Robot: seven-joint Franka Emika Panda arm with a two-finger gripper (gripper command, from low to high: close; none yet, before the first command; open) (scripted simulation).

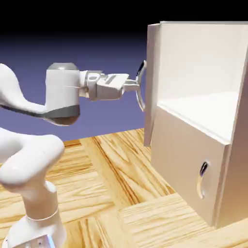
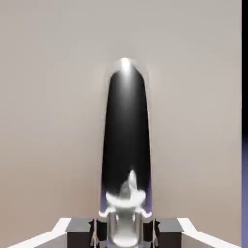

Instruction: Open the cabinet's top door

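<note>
looking at the exterior view first: the gripper (image 1: 137, 87) is level and clamped on the handle (image 1: 141, 87) of the top door (image 1: 152, 82), fingers pinched tight around the curved silver bar. that door is swung wide open, so you only see it edge-on, right in front of the fingertips. past it the cabinet (image 1: 232, 160) shows its white inside, and the shelf (image 1: 208, 109) sits beyond and a bit below the hand. the lower door (image 1: 186, 164) is shut, well under the hand, with its own small handle (image 1: 202, 180). the white arm (image 1: 29, 160) comes up off the wooden table (image 1: 111, 184).

hand view: the handle (image 2: 127, 213) fills the gap between the two grey fingertips (image 2: 99, 227) at the bottom edge, gripped snug. straight ahead is the shiny handle itself, looking dark against the beige door panel (image 2: 48, 121), running away from the fingers. a thin strip of violet backdrop (image 2: 245, 193) shows at one side.
</note>
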